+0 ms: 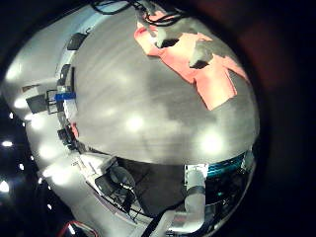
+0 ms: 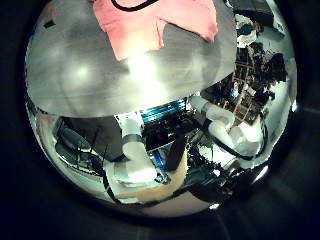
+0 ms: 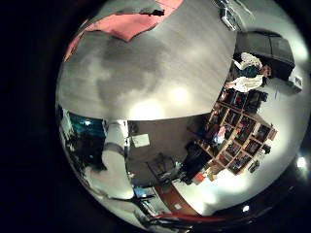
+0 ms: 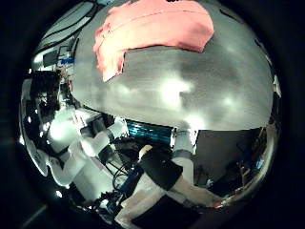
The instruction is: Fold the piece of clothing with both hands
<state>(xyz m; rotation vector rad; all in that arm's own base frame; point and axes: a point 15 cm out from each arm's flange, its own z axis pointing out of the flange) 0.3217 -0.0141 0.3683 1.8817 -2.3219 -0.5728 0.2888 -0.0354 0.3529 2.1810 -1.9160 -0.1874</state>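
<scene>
The piece of clothing [image 4: 152,33] lies spread on the round table [image 4: 191,91], with one flap hanging toward the table's edge. The left palm views show it too, as clothing [image 2: 150,25] near the table's far part and clothing [image 1: 193,61] with dark shadows across it. The right little finger side view catches only a strip of the clothing [image 3: 121,24]. Both palms hover well above the table, apart from the cloth. A few parts of a hand [image 1: 150,14] show beside the cloth; I cannot see how any fingers stand.
The table's bare part [image 1: 128,114] reaches from the cloth to its front edge [image 2: 130,100]. Below that edge stand the white arm bases [image 2: 130,150]. A cluttered bench [image 1: 64,99] lies beside the table, and shelves [image 3: 233,126] stand farther off.
</scene>
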